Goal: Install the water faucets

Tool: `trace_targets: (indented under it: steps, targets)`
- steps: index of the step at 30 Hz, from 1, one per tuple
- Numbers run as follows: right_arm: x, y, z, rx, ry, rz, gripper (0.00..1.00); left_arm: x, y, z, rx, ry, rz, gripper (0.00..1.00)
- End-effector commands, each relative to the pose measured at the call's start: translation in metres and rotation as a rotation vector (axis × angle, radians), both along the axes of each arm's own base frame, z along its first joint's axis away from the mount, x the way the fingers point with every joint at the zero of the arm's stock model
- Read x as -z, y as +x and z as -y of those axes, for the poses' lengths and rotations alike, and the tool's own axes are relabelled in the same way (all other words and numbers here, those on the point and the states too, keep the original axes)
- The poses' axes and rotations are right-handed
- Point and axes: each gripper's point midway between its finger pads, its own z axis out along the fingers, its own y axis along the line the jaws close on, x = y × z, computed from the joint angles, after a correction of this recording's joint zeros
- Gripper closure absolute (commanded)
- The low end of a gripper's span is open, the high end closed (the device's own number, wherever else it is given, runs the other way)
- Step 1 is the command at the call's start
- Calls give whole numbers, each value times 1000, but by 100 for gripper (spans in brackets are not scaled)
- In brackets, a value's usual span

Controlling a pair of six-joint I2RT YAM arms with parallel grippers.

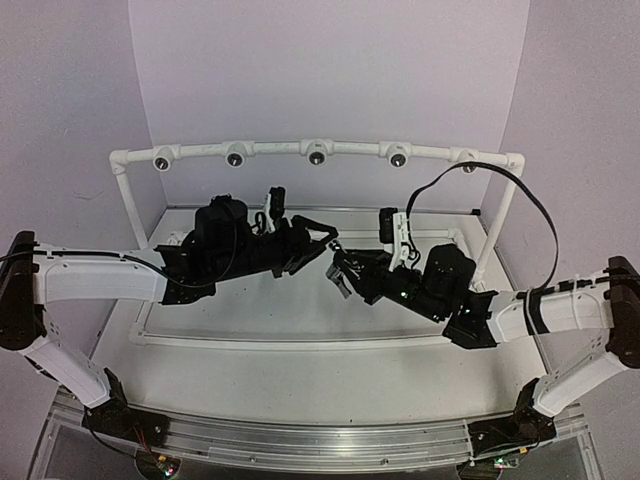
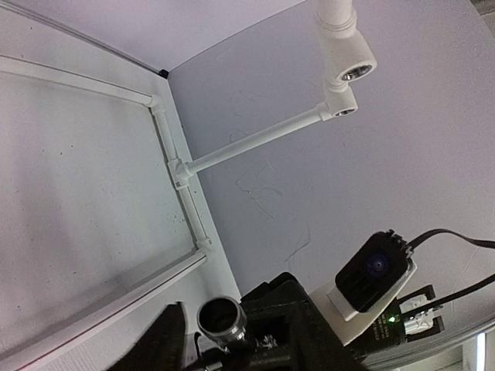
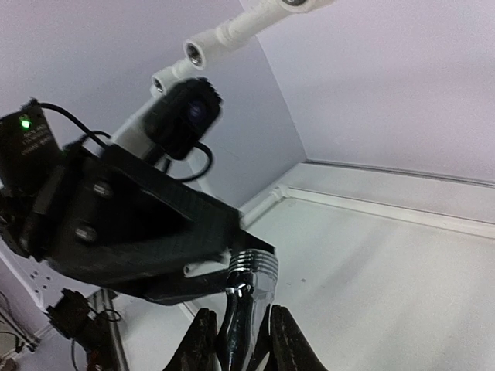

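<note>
Three pale lilac walls (image 1: 330, 70) around a white table (image 1: 300, 375) with pipe frame (image 1: 275, 148)

Pipe rail (image 1: 316, 148) spans the back of the table (image 1: 300, 375), sockets (image 1: 317, 156) spaced along it. Low pipe border (image 1: 300, 340) lies flat on the table in front of the rail. Both arms meet before the rail's middle, below it: left gripper (image 1: 322, 238) left of centre, right gripper (image 3: 241, 313) right. Faucet (image 3: 249, 290) between the right gripper's fingers, its end at the left gripper.
</note>
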Motion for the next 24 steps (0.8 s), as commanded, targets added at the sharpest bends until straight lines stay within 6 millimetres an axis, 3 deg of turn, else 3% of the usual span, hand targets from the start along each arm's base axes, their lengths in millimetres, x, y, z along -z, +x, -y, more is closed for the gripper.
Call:
trace_targets:
  steps: [1, 5, 11, 16, 24]
  targets:
    - [-8, 18, 42, 206, -234, 61, 100, -27, 1, -18, -35, 0, 120, 20]
    - [-15, 20, 88, 336, -543, 110, 100, -35, 2, -29, -58, 84, 191, 10]
    - [-49, 23, 153, 532, -892, 168, 100, -62, 4, -31, -50, 201, 321, 3]
    - [-93, 22, 194, 703, -967, 211, 100, -81, 12, -35, -63, 283, 357, 1]
    - [-119, 11, 230, 810, -1043, 277, 100, -114, 29, -13, -18, 163, 293, 1]
